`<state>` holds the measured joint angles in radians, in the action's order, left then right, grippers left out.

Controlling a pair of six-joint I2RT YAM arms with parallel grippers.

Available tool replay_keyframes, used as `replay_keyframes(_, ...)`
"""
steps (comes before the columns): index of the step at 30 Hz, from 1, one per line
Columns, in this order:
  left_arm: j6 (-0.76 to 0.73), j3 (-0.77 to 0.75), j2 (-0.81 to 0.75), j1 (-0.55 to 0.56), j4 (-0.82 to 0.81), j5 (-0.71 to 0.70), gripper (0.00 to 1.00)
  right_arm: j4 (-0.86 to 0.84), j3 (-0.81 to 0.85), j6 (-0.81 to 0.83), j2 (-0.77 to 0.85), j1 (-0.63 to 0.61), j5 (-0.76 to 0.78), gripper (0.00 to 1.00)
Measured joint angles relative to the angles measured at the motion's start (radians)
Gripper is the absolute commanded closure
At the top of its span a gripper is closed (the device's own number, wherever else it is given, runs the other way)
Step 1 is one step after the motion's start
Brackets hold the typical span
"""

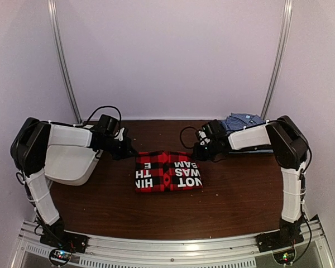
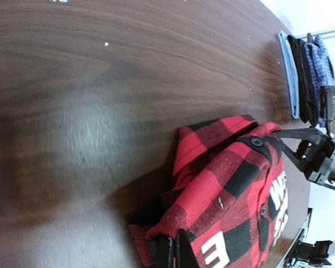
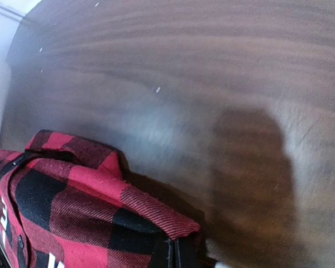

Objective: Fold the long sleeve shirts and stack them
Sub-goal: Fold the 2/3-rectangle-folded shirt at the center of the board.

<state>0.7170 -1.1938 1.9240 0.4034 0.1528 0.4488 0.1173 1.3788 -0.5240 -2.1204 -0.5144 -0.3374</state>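
Folded plaid shirt (image 1: 167,172) at centre of table (image 1: 156,215); blue shirt (image 1: 243,120) at its 2 o'clock. The left gripper (image 1: 128,151) and right gripper (image 1: 198,152) pinch its 10 and 2 o'clock corners. Judged soft, limp flannel: corner holds suit, though folds may slump.

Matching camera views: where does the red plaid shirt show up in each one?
Top external: red plaid shirt lies folded at the middle of the table.
Left wrist: lower right of the picture.
Right wrist: lower left of the picture.
Shared landmark: the dark wood table under it in all three views.
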Motion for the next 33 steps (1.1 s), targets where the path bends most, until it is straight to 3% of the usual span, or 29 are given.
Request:
replay_keyframes(3,0.015,0.097,-0.127,0.007,-0.016,-0.011,1.00,-0.008,-0.090,0.004,0.081,-0.026,0.002,1.00)
replay_keyframes(6,0.016,0.103,-0.147,0.008,-0.038,-0.016,1.00,-0.016,-0.148,0.006,0.159,-0.028,0.005,1.00)
replay_keyframes(16,0.006,-0.021,-0.027,0.008,-0.029,-0.024,1.00,-0.039,-0.155,0.011,0.195,0.001,0.030,1.00)
replay_keyframes(18,-0.003,-0.068,0.011,0.008,-0.019,-0.024,0.93,-0.039,-0.155,0.013,0.192,0.008,0.036,1.00)
replay_keyframes(22,-0.034,-0.149,0.081,0.005,-0.005,-0.027,0.65,-0.027,-0.154,0.019,0.179,0.021,0.060,0.81)
replay_keyframes(24,-0.049,-0.184,0.103,-0.005,0.020,-0.029,0.57,-0.004,-0.152,0.023,0.177,0.029,0.085,0.73)
replay_keyframes(27,-0.084,-0.247,0.114,-0.022,0.077,-0.038,0.53,0.024,-0.144,0.020,0.181,0.034,0.121,0.62)
replay_keyframes(33,-0.132,-0.254,0.054,-0.037,0.092,-0.042,0.56,0.090,-0.135,0.023,0.250,-0.017,0.205,0.61)
